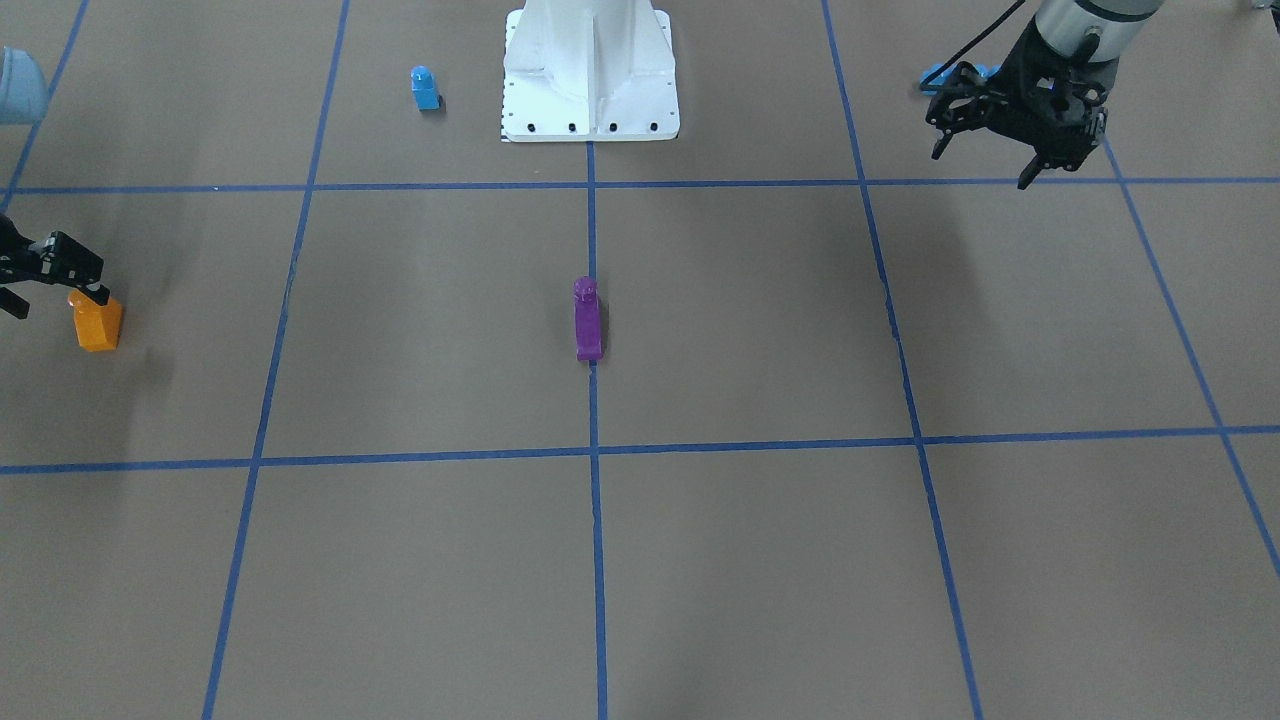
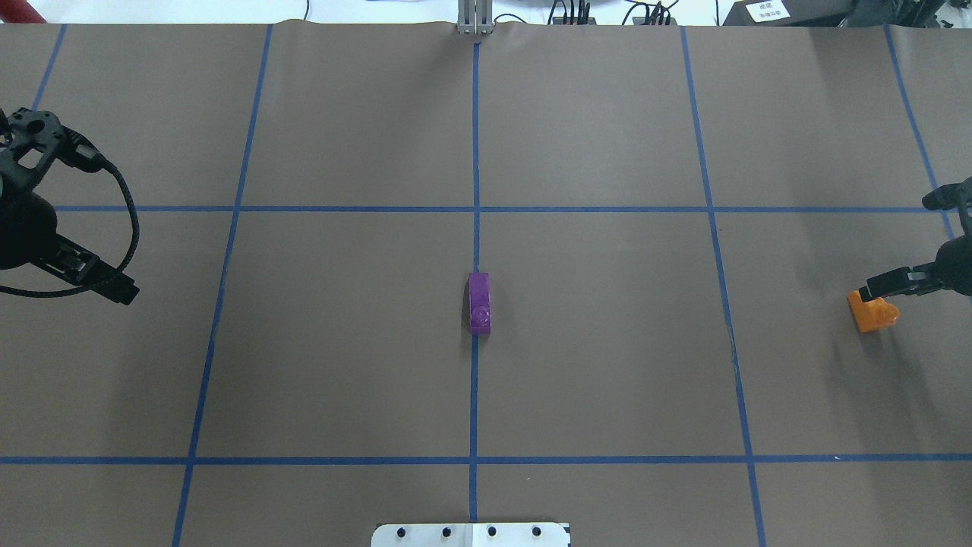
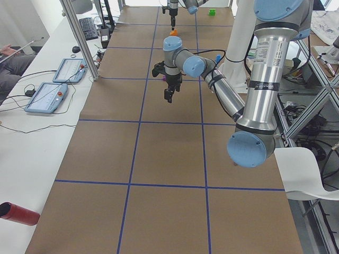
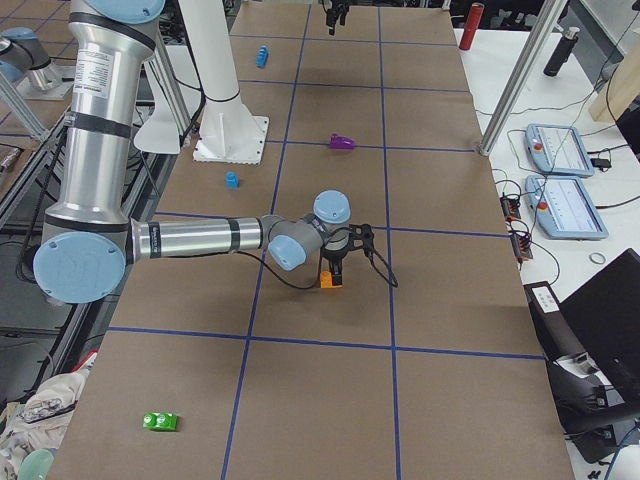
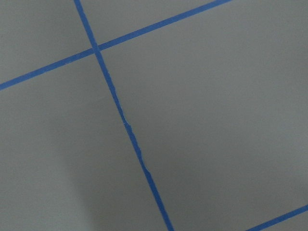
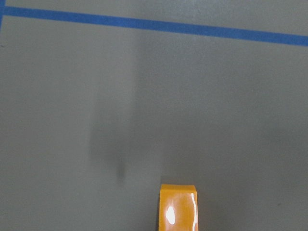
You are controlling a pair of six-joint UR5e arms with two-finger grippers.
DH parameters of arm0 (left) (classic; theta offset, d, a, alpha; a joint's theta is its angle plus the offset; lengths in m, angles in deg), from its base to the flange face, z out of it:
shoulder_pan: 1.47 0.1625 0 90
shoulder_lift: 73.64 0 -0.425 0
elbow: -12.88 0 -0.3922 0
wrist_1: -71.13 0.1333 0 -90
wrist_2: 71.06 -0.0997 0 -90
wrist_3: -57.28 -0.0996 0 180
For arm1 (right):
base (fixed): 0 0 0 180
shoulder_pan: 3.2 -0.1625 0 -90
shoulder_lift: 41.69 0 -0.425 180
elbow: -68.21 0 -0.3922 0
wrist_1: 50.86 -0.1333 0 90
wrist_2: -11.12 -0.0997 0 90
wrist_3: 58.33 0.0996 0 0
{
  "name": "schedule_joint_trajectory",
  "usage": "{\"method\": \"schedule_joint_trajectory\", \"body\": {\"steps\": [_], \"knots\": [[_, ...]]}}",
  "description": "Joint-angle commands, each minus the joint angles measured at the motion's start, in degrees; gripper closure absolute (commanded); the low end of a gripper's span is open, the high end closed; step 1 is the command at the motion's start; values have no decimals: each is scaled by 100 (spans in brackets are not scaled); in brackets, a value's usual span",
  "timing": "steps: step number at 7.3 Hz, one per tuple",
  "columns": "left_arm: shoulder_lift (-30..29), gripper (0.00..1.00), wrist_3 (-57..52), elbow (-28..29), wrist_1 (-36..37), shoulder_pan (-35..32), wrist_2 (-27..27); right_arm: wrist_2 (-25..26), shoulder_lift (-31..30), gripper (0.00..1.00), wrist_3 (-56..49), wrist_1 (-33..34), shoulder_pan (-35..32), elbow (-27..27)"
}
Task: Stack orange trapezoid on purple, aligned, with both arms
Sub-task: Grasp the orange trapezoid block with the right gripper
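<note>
The orange trapezoid (image 1: 97, 322) stands on the table at the robot's far right; it also shows in the overhead view (image 2: 872, 311) and at the bottom of the right wrist view (image 6: 178, 208). My right gripper (image 1: 55, 300) is open and low, with one fingertip (image 2: 885, 282) right at the brick's top; I cannot tell if it touches. The purple brick (image 1: 588, 320) lies alone on the centre tape line (image 2: 479, 304). My left gripper (image 1: 985, 165) is open and empty, above the table at the far left, well away from both bricks.
The white pedestal base (image 1: 590, 90) stands at the robot's edge. A small blue brick (image 1: 425, 88) sits beside it, and a long blue brick (image 1: 945, 75) lies behind the left gripper. A green brick (image 4: 160, 421) lies at the near right end. Blue tape lines grid the brown table.
</note>
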Motion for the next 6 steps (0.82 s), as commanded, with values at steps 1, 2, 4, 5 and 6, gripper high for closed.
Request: {"method": "schedule_joint_trajectory", "body": {"steps": [1, 2, 4, 5, 6], "knots": [[7, 0, -2, 33, 2, -1, -1, 78, 7, 0, 108, -404, 199, 269], [-2, 0, -2, 68, 2, 8, -1, 87, -1, 0, 108, -395, 252, 330], [-28, 0, 24, 129, -7, 8, 7, 105, 7, 30, 108, -395, 296, 366], [-46, 0, 24, 182, -16, 16, 7, 96, 7, 57, 108, -377, 305, 366], [-54, 0, 33, 200, -25, 17, 16, 88, 7, 100, 108, -360, 331, 366]]}}
